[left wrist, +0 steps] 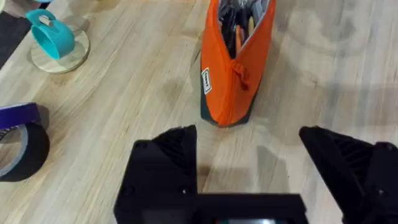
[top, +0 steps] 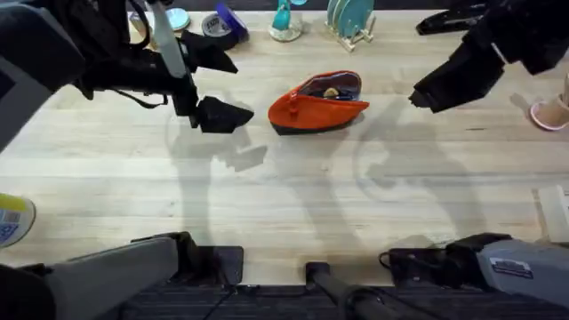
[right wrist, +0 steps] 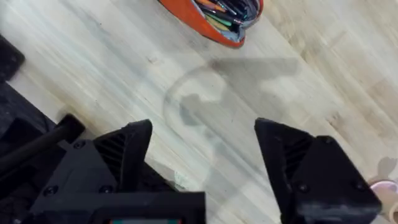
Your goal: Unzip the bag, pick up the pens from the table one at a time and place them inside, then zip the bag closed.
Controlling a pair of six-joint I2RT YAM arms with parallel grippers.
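Pale plank table (top: 293, 196) holds the bag (top: 317, 104) at centre, unzipped, pens inside; left gripper (top: 222, 114) at nine o'clock and right gripper (top: 425, 96) at three flank it, fingers apart, seemingly ready for zipping.

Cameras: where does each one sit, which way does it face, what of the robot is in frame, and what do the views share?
Overhead: above the arm bases, looking down and forward over the table; both arms show, left gripper and right gripper flanking the bag.
Left wrist: on the left arm, facing the bag's zipper end; own open fingers below.
Right wrist: on the right arm, looking down at the table and the open bag; own open fingers below.
Shared: the bag appears in all three.
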